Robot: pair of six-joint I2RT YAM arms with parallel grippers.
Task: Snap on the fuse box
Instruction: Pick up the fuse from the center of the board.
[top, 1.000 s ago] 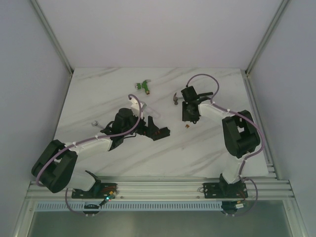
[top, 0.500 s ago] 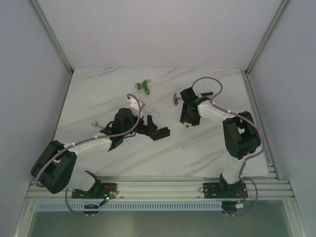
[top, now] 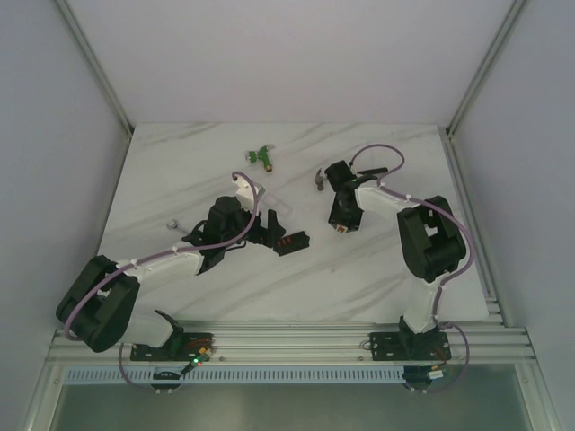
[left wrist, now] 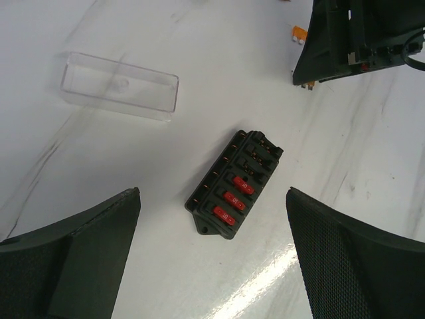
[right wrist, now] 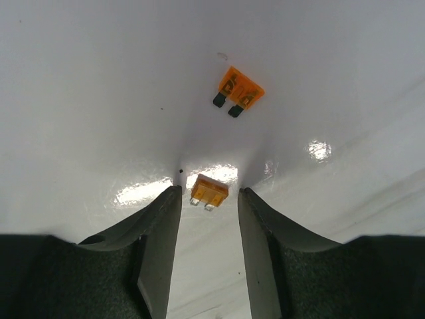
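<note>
The fuse box [left wrist: 234, 184], a black block with three red fuses at one end, lies flat on the white table [top: 377, 260]. My left gripper [left wrist: 212, 194] hovers over it, wide open, its fingers well off either side. From above, the fuse box [top: 292, 241] sits just right of the left gripper [top: 272, 230]. My right gripper [right wrist: 208, 194] points down at the table, open, with a loose orange fuse [right wrist: 211, 188] lying between its fingertips and touching neither. A second orange fuse [right wrist: 238, 90] lies just beyond. The right gripper [top: 342, 223] is mid-table, right of the fuse box.
A clear plastic lid [left wrist: 119, 85] lies on the table beyond the fuse box. A small hammer [top: 320, 180] rests behind the right gripper. A green part [top: 263, 156] lies further back, and a small metal piece [top: 172, 224] sits at the left.
The right gripper has shifted a little toward the near edge, and now stands over the loose orange fuse. The left arm and the fuse box have not moved.
</note>
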